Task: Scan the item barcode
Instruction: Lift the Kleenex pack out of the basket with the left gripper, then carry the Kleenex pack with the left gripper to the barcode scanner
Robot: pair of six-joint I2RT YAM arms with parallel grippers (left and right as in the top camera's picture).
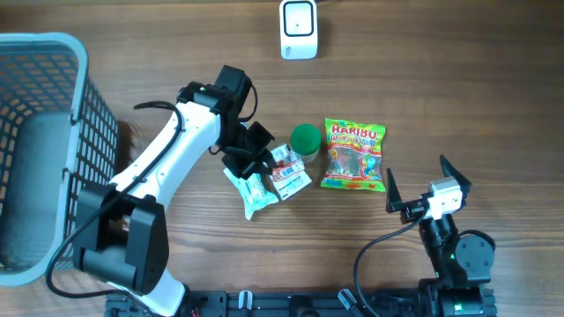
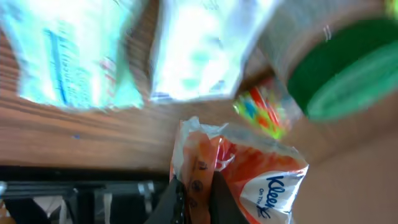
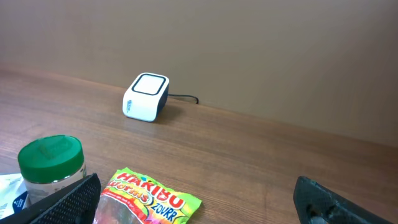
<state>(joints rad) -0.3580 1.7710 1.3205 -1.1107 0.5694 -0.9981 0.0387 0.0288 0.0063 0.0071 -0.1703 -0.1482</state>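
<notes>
Just left of the green-lidded jar [image 1: 306, 141], your left jaws clench the crimped edge of the Kleenex pack [image 2: 255, 180]; lifted toward the scanner [image 1: 299, 29] beyond the jar, it could slip or swing barcode-away. Right jaws, right of the jar, stand released.

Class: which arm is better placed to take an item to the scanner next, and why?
Left. The left gripper is shut on the tissue pack, ready to carry it to the scanner. The right gripper stands open and empty, apart from the sweets bag.
</notes>
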